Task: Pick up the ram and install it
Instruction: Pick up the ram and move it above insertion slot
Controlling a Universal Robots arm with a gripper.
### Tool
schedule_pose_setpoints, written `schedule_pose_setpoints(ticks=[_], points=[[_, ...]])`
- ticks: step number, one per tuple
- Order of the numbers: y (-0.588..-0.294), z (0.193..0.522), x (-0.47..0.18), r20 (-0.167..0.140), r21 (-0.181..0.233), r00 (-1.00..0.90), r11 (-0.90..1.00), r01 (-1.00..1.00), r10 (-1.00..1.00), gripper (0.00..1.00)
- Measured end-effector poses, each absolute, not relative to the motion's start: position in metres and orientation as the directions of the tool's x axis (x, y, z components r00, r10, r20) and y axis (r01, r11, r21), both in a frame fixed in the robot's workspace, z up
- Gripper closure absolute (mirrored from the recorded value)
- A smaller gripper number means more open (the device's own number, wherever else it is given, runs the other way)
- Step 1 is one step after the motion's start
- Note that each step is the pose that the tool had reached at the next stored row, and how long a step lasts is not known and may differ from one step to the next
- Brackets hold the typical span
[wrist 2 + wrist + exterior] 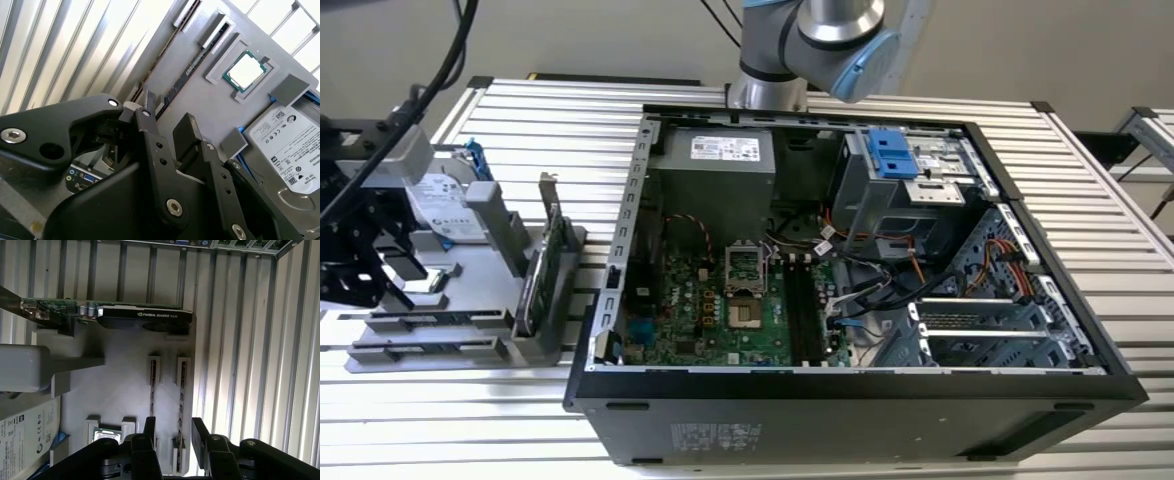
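Note:
Two ram sticks stand on edge in the slots of a grey holder (120,385), one (182,390) beside the other (153,382). In the second wrist view they are dark strips (186,72) running away from the fingers. My gripper (175,432) hangs open just above the near end of the holder, with one finger (150,430) over one stick and the other finger (200,432) outside the second stick. Nothing is between the fingers. In the exterior view the gripper (380,280) is at the far left over the holder (467,335). The black motherboard slots (803,310) lie inside the open computer case.
The holder also carries a hard drive (285,145), a processor chip (246,70) and an upright graphics card (145,317). The open computer case (854,385) fills the middle of the ribbed metal table (547,110), with cables and a drive cage inside it.

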State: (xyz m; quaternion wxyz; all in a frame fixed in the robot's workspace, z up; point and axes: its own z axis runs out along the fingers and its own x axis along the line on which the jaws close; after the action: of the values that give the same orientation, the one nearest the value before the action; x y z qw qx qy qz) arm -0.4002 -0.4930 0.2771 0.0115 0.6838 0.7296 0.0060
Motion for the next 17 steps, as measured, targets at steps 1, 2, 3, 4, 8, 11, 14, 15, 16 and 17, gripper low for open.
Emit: schedule_pose_setpoints(ticks=[1,2,3,4,8,11,14,15,16,17], points=[[-0.4930,0.2767,-0.4002,-0.009,0.025,-0.065,0.065,0.998,0.998,0.00],[-0.4930,0.2765,-0.4002,-0.009,0.025,-0.065,0.065,0.998,0.998,0.00],[-0.4930,0.2764,-0.4002,-0.009,0.025,-0.065,0.065,0.998,0.998,0.00],[-0.4931,0.2764,-0.4001,-0.009,0.024,-0.065,0.065,0.998,0.998,0.00],[-0.4930,0.2759,-0.4002,-0.009,0.025,-0.065,0.065,0.998,0.998,0.00],[-0.4930,0.2750,-0.4001,-0.009,0.025,-0.065,0.065,0.998,0.998,0.00],[-0.4930,0.2734,-0.4001,-0.009,0.025,-0.065,0.065,0.998,0.998,0.00],[-0.4930,0.2727,-0.4002,-0.009,0.025,-0.065,0.065,0.998,0.998,0.00],[-0.4930,0.2718,-0.4002,-0.009,0.024,-0.065,0.065,0.998,0.998,0.00],[-0.4930,0.2709,-0.4001,-0.009,0.024,-0.065,0.065,0.998,0.998,0.00]])
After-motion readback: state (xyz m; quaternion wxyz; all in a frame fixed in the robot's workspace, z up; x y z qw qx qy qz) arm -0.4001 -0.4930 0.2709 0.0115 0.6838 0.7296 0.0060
